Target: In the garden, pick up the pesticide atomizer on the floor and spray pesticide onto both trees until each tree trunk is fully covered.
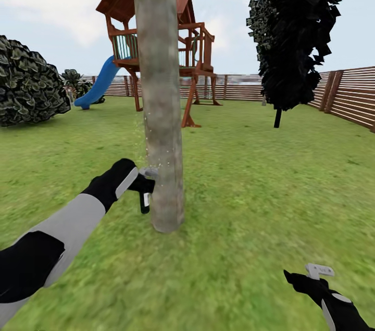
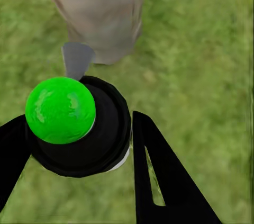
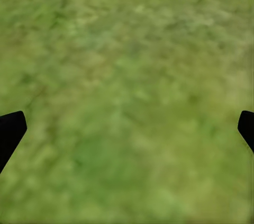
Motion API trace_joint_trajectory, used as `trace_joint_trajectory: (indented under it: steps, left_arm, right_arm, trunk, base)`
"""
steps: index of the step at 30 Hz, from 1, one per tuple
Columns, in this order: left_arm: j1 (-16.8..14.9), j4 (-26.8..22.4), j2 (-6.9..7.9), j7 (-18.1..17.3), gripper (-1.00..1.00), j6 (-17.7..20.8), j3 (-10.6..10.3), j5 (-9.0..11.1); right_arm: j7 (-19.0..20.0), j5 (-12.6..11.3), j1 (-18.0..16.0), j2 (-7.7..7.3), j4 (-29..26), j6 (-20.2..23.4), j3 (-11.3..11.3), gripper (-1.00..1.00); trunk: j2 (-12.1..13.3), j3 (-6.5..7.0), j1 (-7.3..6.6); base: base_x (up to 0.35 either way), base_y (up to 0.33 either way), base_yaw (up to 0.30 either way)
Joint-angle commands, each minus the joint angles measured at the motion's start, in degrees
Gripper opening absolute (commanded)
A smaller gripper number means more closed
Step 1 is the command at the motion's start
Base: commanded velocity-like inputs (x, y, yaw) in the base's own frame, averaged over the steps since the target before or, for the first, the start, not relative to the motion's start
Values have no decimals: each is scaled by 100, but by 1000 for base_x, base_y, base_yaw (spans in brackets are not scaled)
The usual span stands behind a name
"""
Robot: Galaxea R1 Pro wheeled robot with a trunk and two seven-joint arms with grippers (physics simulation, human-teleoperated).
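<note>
Grass floor [image 1: 250,190] of the garden, blurred green, reaching back to a slatted fence [image 1: 349,96]. Standing on it: a thick mottled trunk [image 1: 162,112], rooted just beyond the left gripper [image 1: 141,177]; a wooden play tower [image 1: 161,44] with a blue slide [image 1: 98,85], far behind the trunk; a round bush [image 1: 28,86], far off to that gripper's left; a thin-trunked black tree [image 1: 294,34], far ahead of the right gripper [image 1: 312,276].

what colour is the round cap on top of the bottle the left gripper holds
Bright green, on the black pesticide atomizer by the beige-grey tree trunk; clearest in the left wrist view.
</note>
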Motion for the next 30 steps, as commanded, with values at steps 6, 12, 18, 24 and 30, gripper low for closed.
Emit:
trace_joint_trajectory:
  steps: [6, 12, 18, 24, 30]
  left_arm:
    - [-441, -253, 9, 10, -100, 34, -1, -19]
    - [-841, -233, 10, 11, -100, 47, -1, -90]
    - [-1138, -214, 18, 11, -100, 82, -7, -180]
    - [-1405, -178, 19, 11, -100, 83, -2, -194]
    - [-1891, 155, 19, 11, -100, 83, -1, -194]
  right_arm:
    - [0, -7, -2, -5, 0, 0, 0, 100]
    - [0, -9, 3, -5, 0, 0, 0, 100]
    - [0, -16, 0, -5, 0, 0, -8, 100]
    - [0, -17, 1, -4, 0, 0, -9, 100]
    - [0, -17, 0, -5, 0, 0, -17, 100]
  trunk:
    - [1, -1, 0]
    - [1, -1, 0]
    - [1, -1, 0]
    - [1, -1, 0]
    - [1, -1, 0]
  base:
    - [0, -1, 0]
    - [0, 0, 0]
    - [0, 0, 0]
    - [0, 0, 0]
    - [0, 0, 0]
